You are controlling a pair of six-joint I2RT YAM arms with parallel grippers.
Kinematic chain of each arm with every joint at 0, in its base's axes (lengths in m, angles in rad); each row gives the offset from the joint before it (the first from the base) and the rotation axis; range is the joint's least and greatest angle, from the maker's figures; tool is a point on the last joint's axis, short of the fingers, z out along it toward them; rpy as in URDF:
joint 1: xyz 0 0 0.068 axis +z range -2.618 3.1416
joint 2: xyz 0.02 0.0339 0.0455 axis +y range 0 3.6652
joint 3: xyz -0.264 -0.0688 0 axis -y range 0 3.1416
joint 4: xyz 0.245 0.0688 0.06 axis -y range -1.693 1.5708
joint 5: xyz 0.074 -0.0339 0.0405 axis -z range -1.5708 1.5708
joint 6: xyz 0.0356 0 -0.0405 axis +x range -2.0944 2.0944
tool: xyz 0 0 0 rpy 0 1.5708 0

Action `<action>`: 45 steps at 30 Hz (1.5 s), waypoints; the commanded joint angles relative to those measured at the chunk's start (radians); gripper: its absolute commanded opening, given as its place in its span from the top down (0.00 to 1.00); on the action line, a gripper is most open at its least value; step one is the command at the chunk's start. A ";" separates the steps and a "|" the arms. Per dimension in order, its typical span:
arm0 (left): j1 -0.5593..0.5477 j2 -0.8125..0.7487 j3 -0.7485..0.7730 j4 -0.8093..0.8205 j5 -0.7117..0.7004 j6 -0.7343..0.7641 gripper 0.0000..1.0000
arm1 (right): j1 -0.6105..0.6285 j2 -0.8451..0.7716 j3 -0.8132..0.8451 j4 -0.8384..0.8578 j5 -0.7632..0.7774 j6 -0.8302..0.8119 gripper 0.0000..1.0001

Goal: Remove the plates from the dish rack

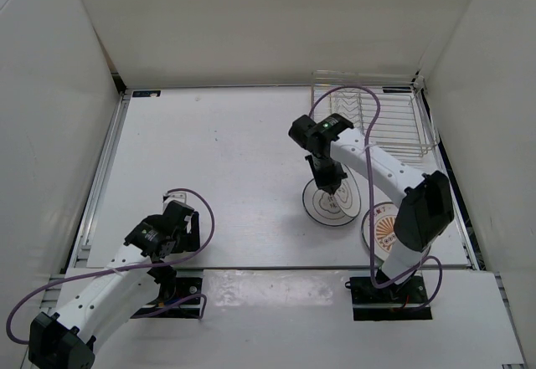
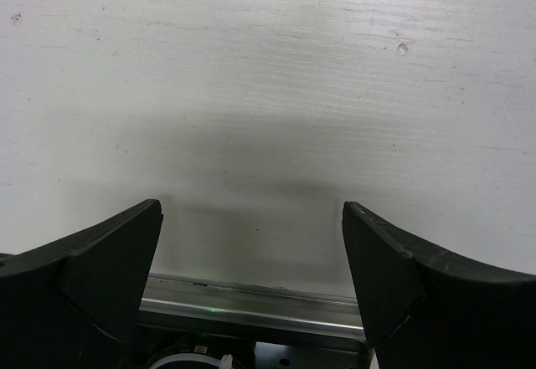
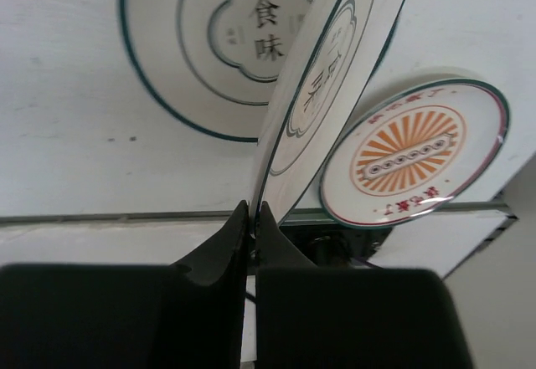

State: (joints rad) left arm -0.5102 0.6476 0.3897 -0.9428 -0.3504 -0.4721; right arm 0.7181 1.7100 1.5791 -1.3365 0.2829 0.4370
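The job looks nearly done: the rack (image 1: 398,122) at the far right of the counter (image 1: 218,151) appears to hold no plates, and two plates already lie flat on the counter in front of it, the ringed plate (image 3: 209,51) and, just beside it nearer the right arm's base, the orange plate (image 3: 414,164). The third plate (image 3: 327,76), also ringed, is pinched by its rim in the right pincer (image 3: 251,210), jaws narrow on the edge, and stands tilted on end above the flat ringed plate. What is left, I judge, is to set it down and let go. The left pincer (image 2: 251,243) is wide and holds nothing, low over bare counter at the near left. From above, the third plate is hard to tell from the one under it, and whether they touch I cannot tell. The right arm covers part of the orange plate, a cable crosses the rack, and the wrist view cuts off the third plate's upper edge.
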 commanded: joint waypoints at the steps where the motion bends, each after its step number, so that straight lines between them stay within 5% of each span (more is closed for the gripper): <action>1: -0.004 -0.006 0.008 -0.004 -0.022 -0.011 0.00 | 0.021 0.003 -0.057 -0.319 0.156 -0.003 1.00; 9: -0.007 0.003 0.011 -0.002 -0.021 -0.011 0.00 | 0.066 0.158 0.025 -0.316 0.223 -0.021 1.00; 27: -0.008 0.030 0.014 -0.008 -0.006 -0.013 0.00 | 0.103 0.303 0.165 -0.297 0.027 -0.096 1.00; 38: -0.008 0.049 0.020 -0.005 0.014 -0.005 0.00 | 0.121 0.413 0.163 -0.309 0.048 -0.038 1.00; 40: -0.008 0.050 0.020 -0.002 0.016 -0.003 0.00 | 0.122 0.430 0.180 -0.302 0.042 -0.041 0.85; 45: -0.007 0.044 0.020 -0.005 0.016 -0.003 0.00 | 0.124 0.493 0.202 -0.314 0.016 -0.056 0.86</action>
State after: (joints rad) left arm -0.5137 0.6983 0.3897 -0.9478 -0.3458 -0.4755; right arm 0.8398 2.1872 1.7489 -1.3506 0.3294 0.3832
